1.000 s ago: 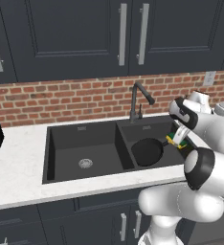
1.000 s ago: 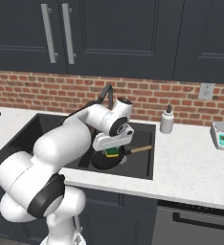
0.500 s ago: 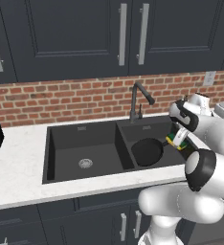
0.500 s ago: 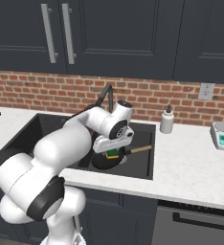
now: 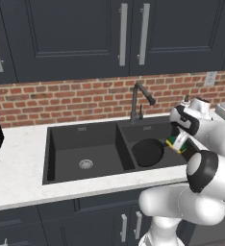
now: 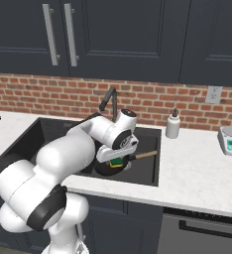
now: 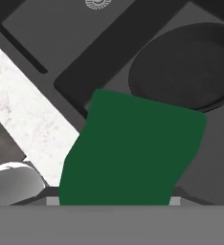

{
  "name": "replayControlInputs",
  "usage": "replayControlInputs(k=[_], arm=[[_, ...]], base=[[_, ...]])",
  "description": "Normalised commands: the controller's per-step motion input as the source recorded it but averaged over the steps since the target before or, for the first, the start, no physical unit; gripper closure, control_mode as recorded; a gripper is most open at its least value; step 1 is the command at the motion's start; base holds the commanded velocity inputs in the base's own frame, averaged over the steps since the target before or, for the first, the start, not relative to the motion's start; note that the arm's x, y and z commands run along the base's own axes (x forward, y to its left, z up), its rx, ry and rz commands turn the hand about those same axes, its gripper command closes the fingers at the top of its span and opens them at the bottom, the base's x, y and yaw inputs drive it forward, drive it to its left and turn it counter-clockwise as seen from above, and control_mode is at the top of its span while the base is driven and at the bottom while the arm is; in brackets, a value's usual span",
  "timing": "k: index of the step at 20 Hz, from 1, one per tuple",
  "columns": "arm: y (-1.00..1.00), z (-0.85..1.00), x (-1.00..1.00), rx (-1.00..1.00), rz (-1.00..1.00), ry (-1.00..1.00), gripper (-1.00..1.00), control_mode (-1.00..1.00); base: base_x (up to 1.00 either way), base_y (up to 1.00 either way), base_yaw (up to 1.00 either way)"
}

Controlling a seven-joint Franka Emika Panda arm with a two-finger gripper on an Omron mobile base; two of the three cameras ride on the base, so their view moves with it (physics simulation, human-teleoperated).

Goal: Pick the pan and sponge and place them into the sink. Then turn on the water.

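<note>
A: Where is the sponge [image 5: 178, 143] right now?

B: Clamped between the fingers of the gripper [image 5: 180, 144], green face and yellow body both showing from the left base camera. It hangs in the air above the right basin of the sink [image 5: 61, 144], at about 3 o'clock from the frying pan [image 5: 147, 152].

A: So the jaws are closed on it?

B: Yes, they grasp the sponge. In the hand view its green top [image 7: 130, 153] covers the lower middle of the frame, and the fingertips themselves show at the bottom, one on each side of it.

A: And the pan?

B: It lies flat on the floor of the right basin. From the right base camera its tan wooden handle [image 6: 145, 155] points toward 3 o'clock, and the sponge [image 6: 118, 161] sits just over the pan's black bowl there. In the hand view the pan [image 7: 193, 67] is at about 1 o'clock from the sponge.

A: What surrounds the sink?

B: A dark gooseneck faucet [image 5: 138, 99] stands at 12 o'clock behind the divider between the basins. The left basin shows its round silver drain [image 5: 86, 164]. On the white counter [image 6: 197, 173], a white soap dispenser [image 6: 173, 124] stands at 2 o'clock from the sink's right corner, and a kitchen scale [image 6: 231, 140] sits well apart at 3 o'clock.
</note>
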Motion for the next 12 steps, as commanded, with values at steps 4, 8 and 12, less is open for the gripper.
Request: replayControlInputs(k=[4,8,12], arm=[[0.02,-0.18,0.0,0.0,0.0,-0.04,1.0,-1.0],[0.13,-0.14,0.0,0.0,0.01,-0.04,1.0,-1.0],[0.22,-0.11,0.09,0.0,0.01,-0.04,1.0,-1.0]], base=[[0.0,0.0,0.0],[0.0,0.0,0.0],[0.0,0.0,0.0]])
